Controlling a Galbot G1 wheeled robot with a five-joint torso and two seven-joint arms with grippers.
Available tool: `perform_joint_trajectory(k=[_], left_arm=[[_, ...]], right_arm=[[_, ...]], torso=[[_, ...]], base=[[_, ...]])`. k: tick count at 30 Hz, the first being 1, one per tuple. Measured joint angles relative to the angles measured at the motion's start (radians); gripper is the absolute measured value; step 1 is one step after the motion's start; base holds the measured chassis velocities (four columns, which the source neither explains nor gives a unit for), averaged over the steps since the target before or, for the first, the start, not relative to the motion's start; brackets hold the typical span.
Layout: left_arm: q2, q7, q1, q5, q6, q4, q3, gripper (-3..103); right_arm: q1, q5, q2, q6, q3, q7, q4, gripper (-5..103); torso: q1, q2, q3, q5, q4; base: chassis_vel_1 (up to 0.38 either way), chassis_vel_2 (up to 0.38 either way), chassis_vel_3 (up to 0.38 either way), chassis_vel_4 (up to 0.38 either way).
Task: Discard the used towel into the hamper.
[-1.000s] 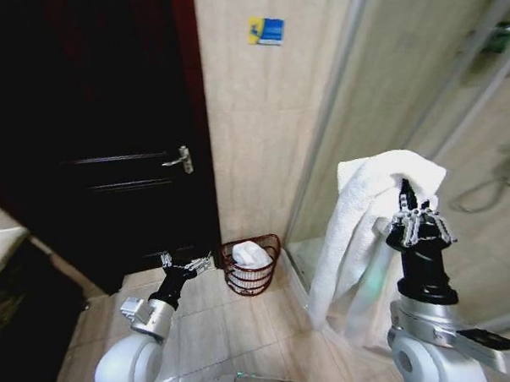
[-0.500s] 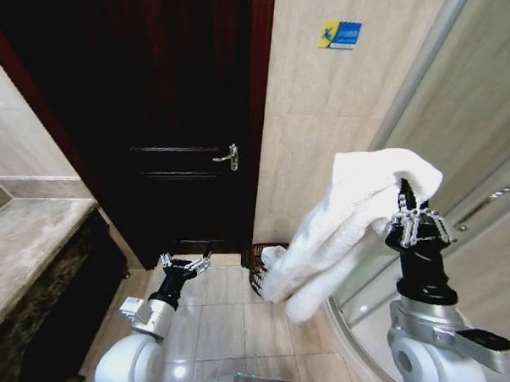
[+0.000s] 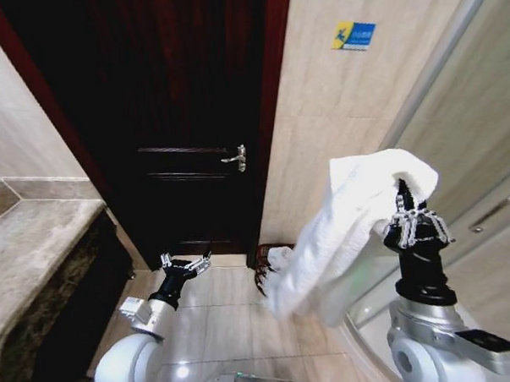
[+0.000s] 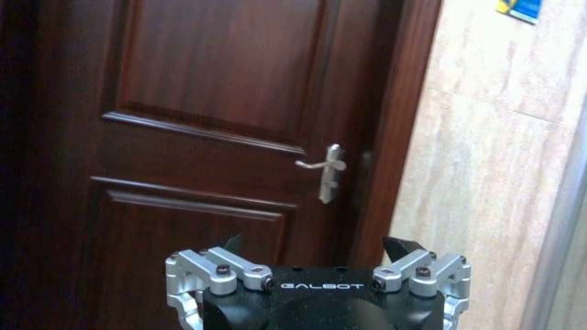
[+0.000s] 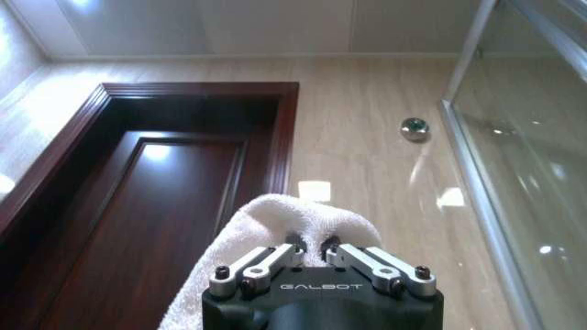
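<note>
Now my right pincer [image 3: 404, 200] is closed on the top fold of the white towel [image 3: 338, 233]; it is soft and light, hanging over the hamper [image 3: 262, 274]. My left pincer [image 3: 184, 265] waits open, low.

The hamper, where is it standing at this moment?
In the head view the hamper stands on the floor at the foot of the wall, just right of the dark door, largely hidden behind the white towel.
</note>
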Motion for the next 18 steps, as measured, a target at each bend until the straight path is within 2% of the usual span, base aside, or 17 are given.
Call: perform_joint_trajectory(k=[5,7,8,18], left_arm=[[0.001,0.000,0.000,0.000,0.000,0.000,0.000,100],[0.001,0.000,0.000,0.000,0.000,0.000,0.000,100],[0.001,0.000,0.000,0.000,0.000,0.000,0.000,100],[0.000,0.000,0.000,0.000,0.000,0.000,0.000,100]], right_arm=[[0.000,0.015,-0.001,0.006,0.000,0.005,0.000,8],[-0.001,0.016,-0.001,0.008,0.001,0.005,0.000,8],[-0.002,0.016,-0.002,0.009,0.001,0.006,0.000,8],[-0.005,0.020,-0.006,0.010,0.004,0.012,0.000,8]], torso=[[0.000,0.000,0.000,-0.0008,0.0001],[0.000,0.000,0.000,-0.0012,0.0002],[0.000,0.000,0.000,-0.0001,0.0004],[0.000,0.000,0.000,0.0003,0.0001]], base=[[0.195,0.198,-0.176,-0.178],[0.118,-0.012,-0.078,-0.105],[0.084,-0.012,-0.078,-0.012],[-0.049,-0.036,0.042,0.029]])
